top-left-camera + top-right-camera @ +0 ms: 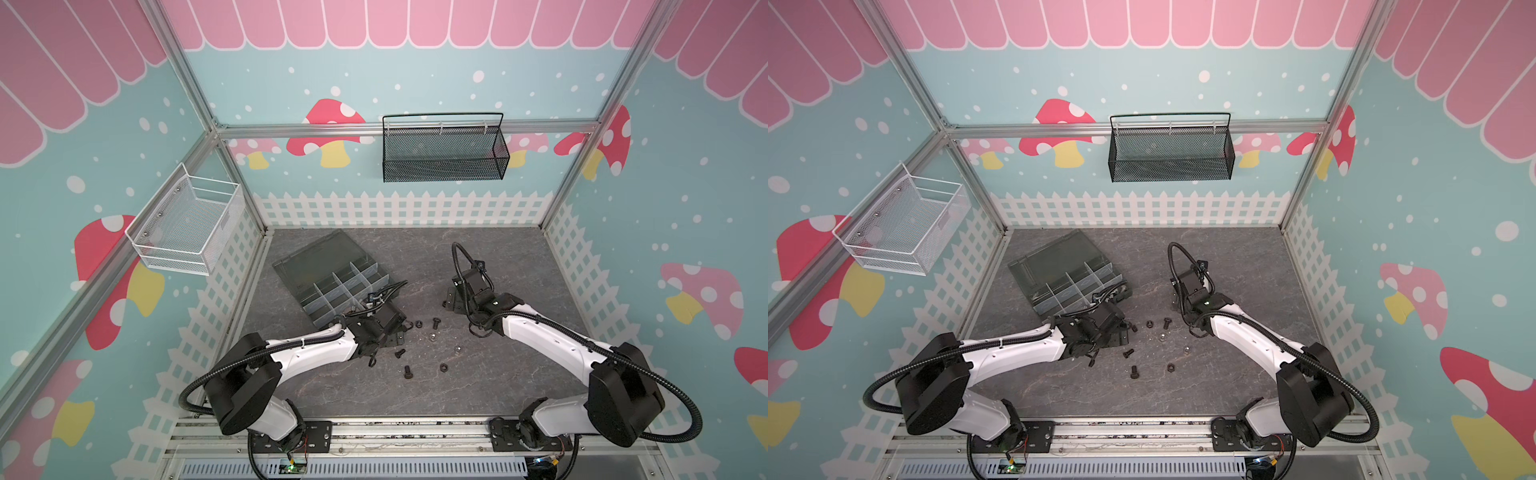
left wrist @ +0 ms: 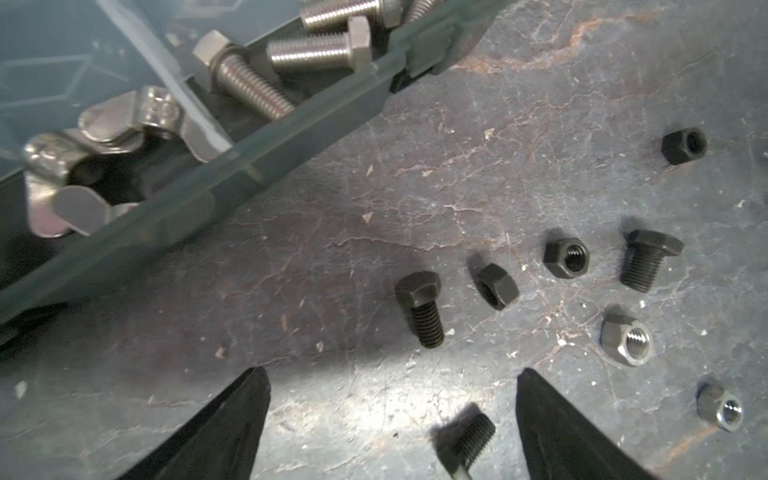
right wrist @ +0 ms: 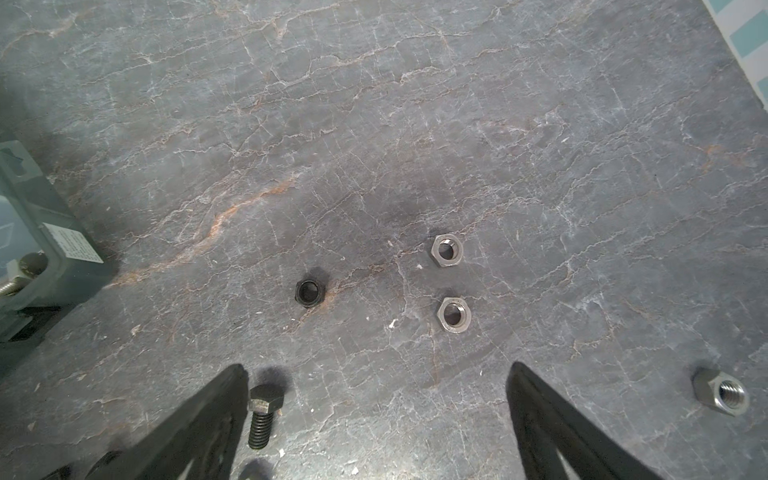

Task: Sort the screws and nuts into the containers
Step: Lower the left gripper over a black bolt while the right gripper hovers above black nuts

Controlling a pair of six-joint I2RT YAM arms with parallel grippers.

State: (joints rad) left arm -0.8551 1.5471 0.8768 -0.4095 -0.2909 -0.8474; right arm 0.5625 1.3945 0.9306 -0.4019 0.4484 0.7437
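Note:
The open organizer box lies at the table's back left, its containers split by clear dividers. In the left wrist view one compartment holds silver screws and the one beside it silver wing nuts. Loose black screws and black and silver nuts lie scattered mid-table. My left gripper is open just in front of the box, with a black screw lying untouched between its fingers. My right gripper is open over bare table, with a black screw beside one finger.
The box's lid lies flat behind the compartments. A white wire basket hangs on the left wall and a black mesh basket on the back wall. The two arm bases stand along the front rail.

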